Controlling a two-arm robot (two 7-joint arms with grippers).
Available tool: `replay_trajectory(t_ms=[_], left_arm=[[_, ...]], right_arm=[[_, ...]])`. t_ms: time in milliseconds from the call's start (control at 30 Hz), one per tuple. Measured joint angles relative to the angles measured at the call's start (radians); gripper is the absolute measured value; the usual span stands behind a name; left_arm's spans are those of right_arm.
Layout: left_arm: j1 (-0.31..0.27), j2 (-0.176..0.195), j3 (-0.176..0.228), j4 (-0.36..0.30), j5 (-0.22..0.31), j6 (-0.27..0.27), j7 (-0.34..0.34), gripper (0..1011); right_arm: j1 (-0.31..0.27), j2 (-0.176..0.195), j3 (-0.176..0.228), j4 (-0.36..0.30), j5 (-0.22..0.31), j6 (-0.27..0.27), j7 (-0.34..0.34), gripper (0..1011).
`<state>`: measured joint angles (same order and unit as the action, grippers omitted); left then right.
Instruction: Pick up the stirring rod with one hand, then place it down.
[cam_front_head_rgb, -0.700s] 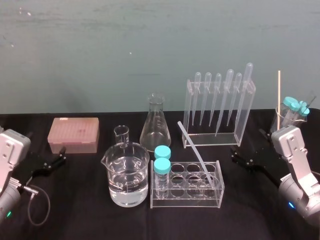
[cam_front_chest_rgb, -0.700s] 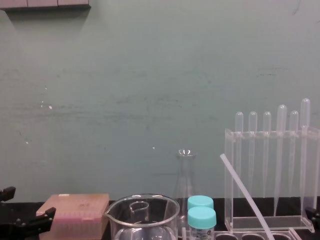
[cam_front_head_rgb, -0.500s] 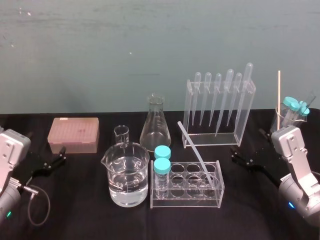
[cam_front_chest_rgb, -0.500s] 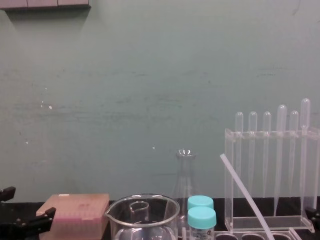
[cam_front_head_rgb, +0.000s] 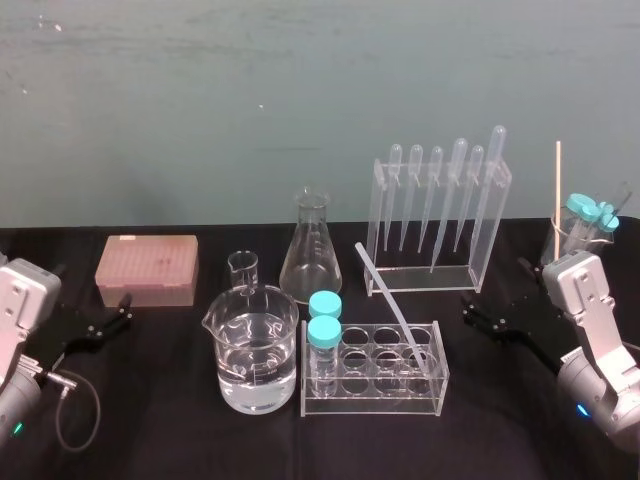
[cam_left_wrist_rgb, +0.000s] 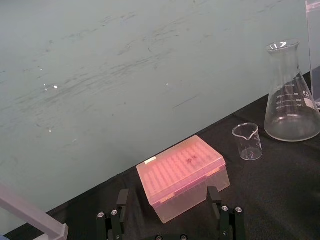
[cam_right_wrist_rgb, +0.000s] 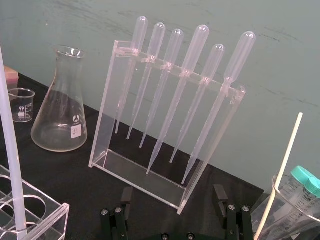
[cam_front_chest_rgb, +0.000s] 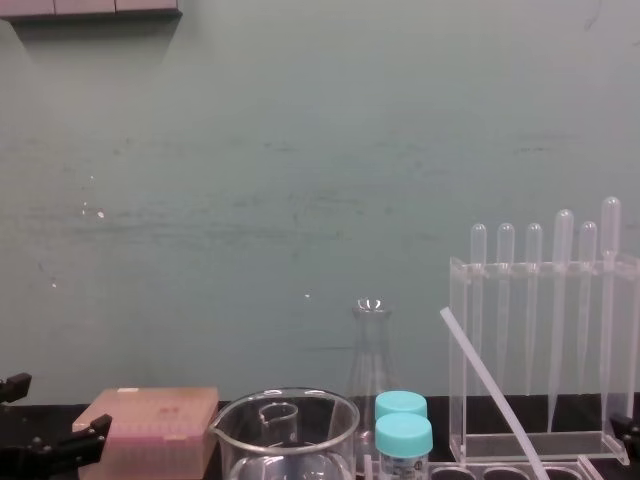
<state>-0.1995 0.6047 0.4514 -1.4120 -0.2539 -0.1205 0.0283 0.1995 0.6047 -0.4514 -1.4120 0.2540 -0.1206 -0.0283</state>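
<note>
A thin translucent whitish stirring rod (cam_front_head_rgb: 392, 305) is seen just right of centre in the head view. It is tilted, with its lower end set in a front hole of a clear plastic tube rack (cam_front_head_rgb: 420, 398) and its upper end pointing toward the upper left. In the chest view the rod's lower end is cut off by the bottom edge, and in the right wrist view its top is cut off at the left edge. Which hole holds it is hard to make out.

The black two-fingered left gripper (cam_front_head_rgb: 95, 292) is held low at the left edge, its fingers spread wide and nothing grasped. One finger is partly covered by the white wrist housing. The black right gripper (cam_front_head_rgb: 495, 288) is held at the right edge, well apart from the rod, its fingers likewise spread and empty.

A clear standing rack of bulb-topped pipettes (cam_front_head_rgb: 435, 215) is placed behind the tube rack. A glass beaker of capped tubes (cam_front_head_rgb: 580, 230) at the far right is partly hidden behind the right arm.
</note>
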Motion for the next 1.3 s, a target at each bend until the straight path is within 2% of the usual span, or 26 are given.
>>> replay_trajectory(t_ms=[1167, 1233, 1300], left_arm=[[0.000, 0.000, 0.000, 0.000, 0.000, 0.000, 0.000, 1000], [0.000, 0.000, 0.000, 0.000, 0.000, 0.000, 0.000, 1000], [0.000, 0.000, 0.000, 0.000, 0.000, 0.000, 0.000, 1000]], right_arm=[[0.000, 0.000, 0.001, 0.000, -0.002, -0.002, 0.000, 1003], [-0.002, -0.005, 0.008, 0.000, -0.012, -0.020, -0.008, 1003], [-0.007, -0.014, 0.021, 0.000, -0.031, -0.061, -0.028, 1003]])
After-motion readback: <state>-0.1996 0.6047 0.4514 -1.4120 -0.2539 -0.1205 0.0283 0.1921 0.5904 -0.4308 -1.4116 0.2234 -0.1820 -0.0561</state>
